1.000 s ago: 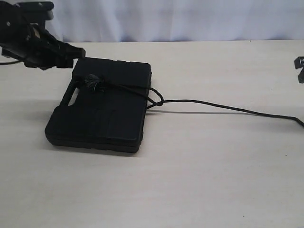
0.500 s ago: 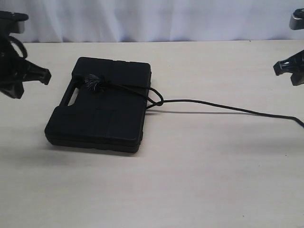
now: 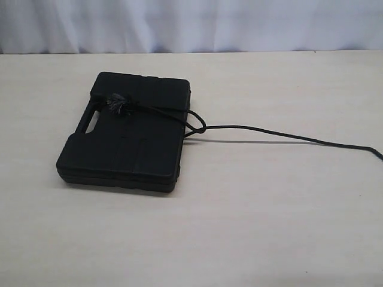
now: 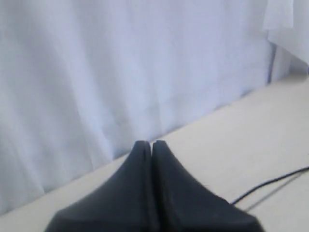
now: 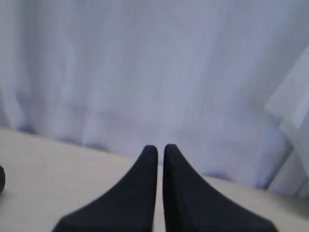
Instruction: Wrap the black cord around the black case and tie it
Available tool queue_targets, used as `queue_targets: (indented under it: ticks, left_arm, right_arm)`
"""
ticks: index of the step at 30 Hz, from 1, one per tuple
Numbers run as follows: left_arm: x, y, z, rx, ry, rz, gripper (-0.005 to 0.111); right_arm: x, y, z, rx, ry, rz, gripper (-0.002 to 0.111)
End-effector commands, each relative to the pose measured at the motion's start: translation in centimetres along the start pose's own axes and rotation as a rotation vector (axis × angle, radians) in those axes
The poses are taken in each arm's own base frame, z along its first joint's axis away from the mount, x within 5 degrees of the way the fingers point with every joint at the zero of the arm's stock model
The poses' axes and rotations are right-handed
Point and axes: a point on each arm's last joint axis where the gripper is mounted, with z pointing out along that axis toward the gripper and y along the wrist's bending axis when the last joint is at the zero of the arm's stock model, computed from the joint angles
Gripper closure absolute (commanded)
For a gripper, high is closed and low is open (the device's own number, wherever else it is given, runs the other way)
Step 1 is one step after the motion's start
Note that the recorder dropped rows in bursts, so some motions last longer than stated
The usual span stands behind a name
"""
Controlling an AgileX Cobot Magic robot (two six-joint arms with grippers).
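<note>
The black case (image 3: 122,134) lies flat on the table, left of centre in the exterior view, with its handle slot facing left. The black cord (image 3: 269,133) has its frayed tufted end (image 3: 118,104) resting on the lid. From there it crosses to the case's right edge, makes a small loop (image 3: 197,124) and trails off to the right. Neither arm shows in the exterior view. My left gripper (image 4: 151,143) is shut and empty, aimed at the curtain, with a thin stretch of black cord (image 4: 270,181) on the table beside it. My right gripper (image 5: 160,147) is shut on nothing, a hairline gap between its fingers.
A white curtain (image 3: 191,24) hangs along the far edge of the pale table (image 3: 239,227). In the right wrist view a small dark shape (image 5: 1,179) sits at the frame's edge; I cannot tell what it is.
Both arms have pulled out of the exterior view: the left one from over the case's far left corner, the right one from the right edge. Case and cord have not moved.
</note>
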Motion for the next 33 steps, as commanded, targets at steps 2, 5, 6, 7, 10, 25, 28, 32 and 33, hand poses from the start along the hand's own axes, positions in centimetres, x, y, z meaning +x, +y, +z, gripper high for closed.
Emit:
queue_targets:
  ticks: [2,5,6,7,10,25,28,32,33]
  left_arm:
    - [2.7,0.4,-0.7,-0.144,-0.226,-0.005,0.107]
    - [3.3,0.3,-0.5,-0.133,-0.197,-0.001,0.107]
    - [3.4,0.2,-0.5,-0.126,-0.185,-0.013,0.107]
    - [3.5,0.1,-0.5,-0.117,-0.17,-0.013,0.107]
    - [3.6,0.1,-0.5,-0.113,-0.162,-0.01,0.107]
    - [4.7,-0.1,-1.6,-0.127,-0.2,-0.008,0.107]
    - [6.9,-0.4,-3.8,-0.14,-0.251,-0.008,0.107]
    - [12.6,-1.4,-5.8,-0.141,-0.257,-0.008,0.107]
    - [14.1,-1.6,-5.9,-0.14,-0.246,-0.008,0.107]
  right_arm:
    - [1.6,0.9,-2.4,-0.011,-0.244,-0.017,0.104]
    - [2.1,1.0,-3.2,-0.008,-0.256,-0.018,0.104]
    - [2.2,1.1,-3.4,-0.007,-0.261,-0.018,0.104]
    - [2.2,1.1,-3.7,-0.005,-0.27,-0.018,0.104]
    - [2.0,1.0,-4.1,0.0,-0.291,-0.019,0.104]
    - [8.7,2.6,-6.1,-0.017,-0.262,-0.009,0.104]
    - [11.7,2.9,-7.0,-0.01,-0.154,-0.01,0.104]
    - [15.1,2.9,-8.2,-0.002,0.174,-0.004,0.104]
    - [15.5,2.9,-8.5,0.0,0.215,0.008,0.104]
